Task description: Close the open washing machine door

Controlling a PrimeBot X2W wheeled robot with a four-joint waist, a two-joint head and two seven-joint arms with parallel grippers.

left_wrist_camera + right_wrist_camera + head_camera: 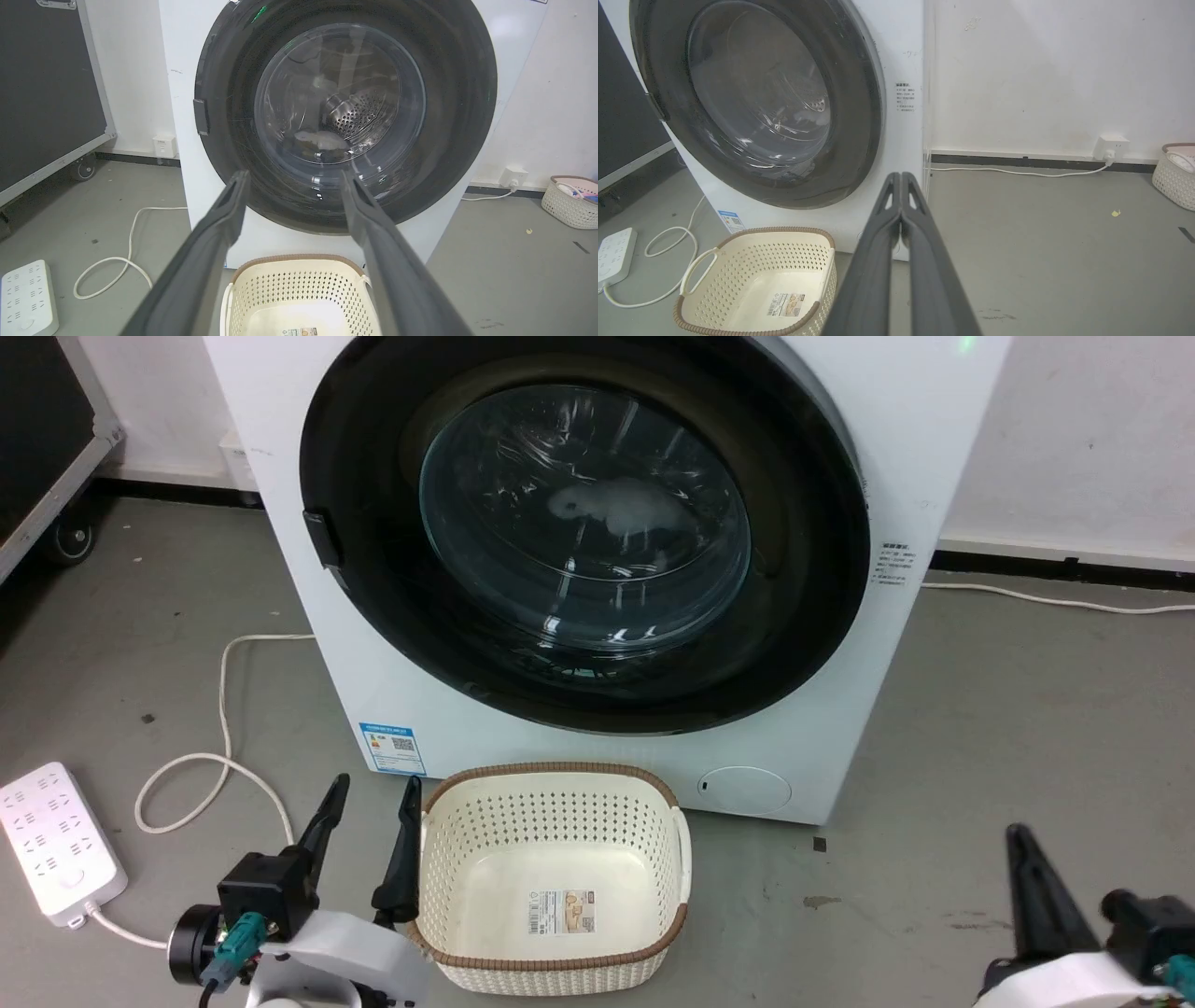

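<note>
One washing machine door (pixel 583 537): round, with a broad black rim around a bulging clear glass bowl and a small latch tab (pixel 320 539) on its left edge; it sits against the front of the white washing machine (pixel 934 448), facing the robot; being round, it has no long axis. Left claw (pixel 375 784): fingers spread apart, empty, just beside a cream basket (pixel 551 773) on the floor; right claw (pixel 901 177): fingers pressed together, empty; second basket (pixel 1174 175) by the wall; one power strip (pixel 56 840).

Lab-like test room, bare grey floor (pixel 1027 728), wheeled equipment case (pixel 46 93), power strip (pixel 56 840)
</note>
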